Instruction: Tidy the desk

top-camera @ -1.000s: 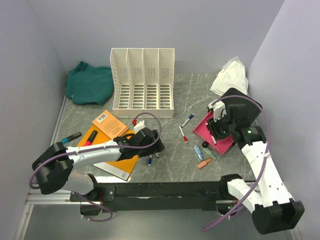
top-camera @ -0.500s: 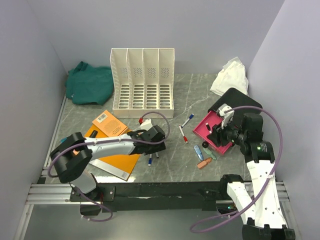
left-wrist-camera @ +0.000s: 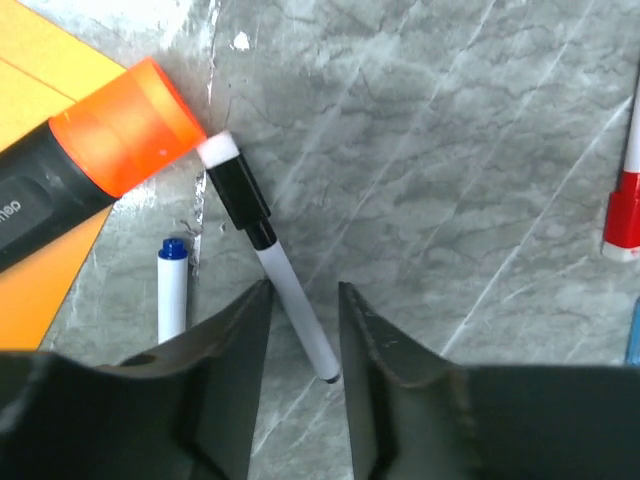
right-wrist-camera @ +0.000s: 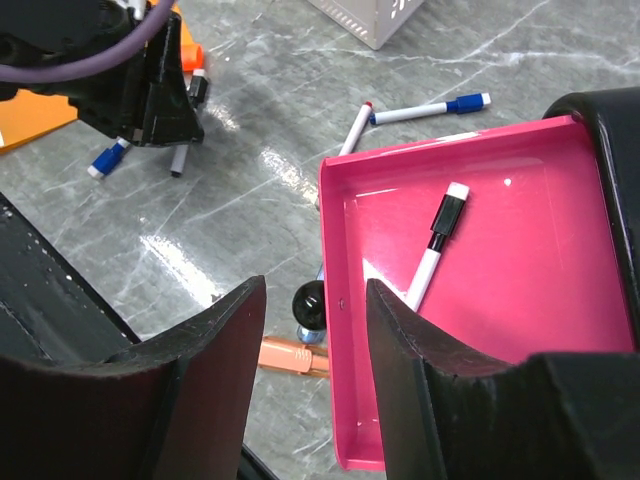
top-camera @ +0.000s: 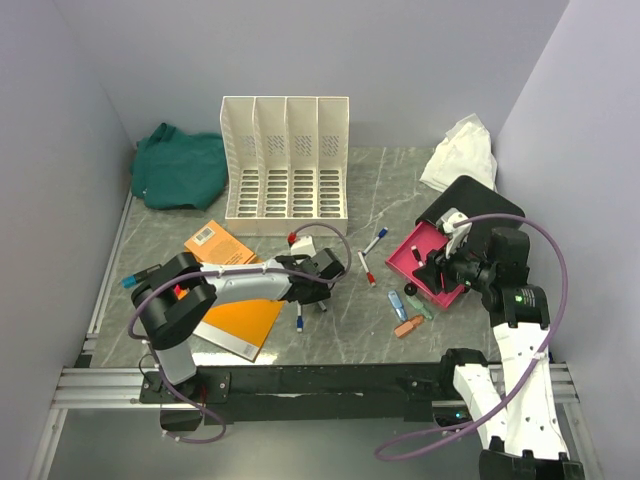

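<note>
Table (top-camera: 390, 190) sits inside the lavender walls. Left arm (top-camera: 240, 285) stretched low across it, left gripper (left-wrist-camera: 305, 300) partly open astride a black-capped marker (left-wrist-camera: 270, 250), not visibly pinching. Right arm (top-camera: 520, 330) raised, right gripper (right-wrist-camera: 315, 300) half open, empty, over the pink tray (right-wrist-camera: 500, 330) edge.

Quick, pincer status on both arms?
Left pincer: open, jaws straddling the black-capped marker, not gripping yet.
Right pincer: open, empty, above the pink tray edge.

Bright, even overhead light; shadows soft.
White glare patches streak the tabletop (right-wrist-camera: 185, 243) in both wrist views.
</note>
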`<state>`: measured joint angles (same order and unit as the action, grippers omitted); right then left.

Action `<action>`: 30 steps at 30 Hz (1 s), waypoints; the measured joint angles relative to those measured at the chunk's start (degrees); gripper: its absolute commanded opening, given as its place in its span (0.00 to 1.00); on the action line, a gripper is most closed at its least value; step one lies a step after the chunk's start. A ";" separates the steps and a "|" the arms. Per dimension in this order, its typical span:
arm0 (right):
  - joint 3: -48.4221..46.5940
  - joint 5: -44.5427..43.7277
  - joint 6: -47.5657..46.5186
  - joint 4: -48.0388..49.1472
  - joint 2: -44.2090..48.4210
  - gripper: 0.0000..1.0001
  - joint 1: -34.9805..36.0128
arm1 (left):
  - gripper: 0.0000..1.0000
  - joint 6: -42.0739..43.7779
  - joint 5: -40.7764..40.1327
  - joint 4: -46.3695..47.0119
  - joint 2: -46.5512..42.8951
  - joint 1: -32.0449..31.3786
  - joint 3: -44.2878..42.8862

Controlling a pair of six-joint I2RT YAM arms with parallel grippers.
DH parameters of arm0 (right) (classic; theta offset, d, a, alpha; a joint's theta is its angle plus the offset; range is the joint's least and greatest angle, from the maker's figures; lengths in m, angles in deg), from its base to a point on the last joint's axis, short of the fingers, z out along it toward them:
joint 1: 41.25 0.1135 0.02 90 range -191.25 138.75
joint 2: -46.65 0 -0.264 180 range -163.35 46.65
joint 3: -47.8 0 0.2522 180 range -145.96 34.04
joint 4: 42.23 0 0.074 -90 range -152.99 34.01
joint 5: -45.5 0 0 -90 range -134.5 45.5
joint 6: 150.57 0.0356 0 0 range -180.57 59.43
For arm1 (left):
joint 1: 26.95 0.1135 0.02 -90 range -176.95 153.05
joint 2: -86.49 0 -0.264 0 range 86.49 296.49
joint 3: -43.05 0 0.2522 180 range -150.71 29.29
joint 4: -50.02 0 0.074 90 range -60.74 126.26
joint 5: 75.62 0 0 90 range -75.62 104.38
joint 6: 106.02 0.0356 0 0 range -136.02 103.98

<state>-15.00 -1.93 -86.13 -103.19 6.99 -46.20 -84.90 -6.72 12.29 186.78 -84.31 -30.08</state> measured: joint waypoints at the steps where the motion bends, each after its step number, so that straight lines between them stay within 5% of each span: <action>1: 0.00 0.13 -0.02 -0.02 0.04 0.53 -0.02 | 0.31 0.39 -0.15 -0.35 0.26 0.00 -0.39; 12: -0.13 0.17 -0.07 -0.63 0.13 0.53 -0.11 | 0.10 6.01 -0.79 -0.85 -0.15 -0.79 -0.15; 19: -1.79 -1.49 0.17 -1.49 0.17 0.53 -0.13 | 0.04 11.41 3.13 -0.26 -9.20 -1.66 3.89; 24: -4.35 -5.64 2.32 -1.44 0.20 0.68 -0.17 | 0.03 14.08 8.61 5.84 -16.92 -1.73 3.91; 30: -9.07 -16.15 8.22 0.09 0.17 0.73 -1.25 | 0.02 15.21 17.62 13.75 -17.86 -2.99 0.48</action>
<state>-24.07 -18.08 -77.91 -103.11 7.17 -47.44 -69.69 10.90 26.04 168.93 -87.30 -29.60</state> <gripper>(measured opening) 0.722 0.152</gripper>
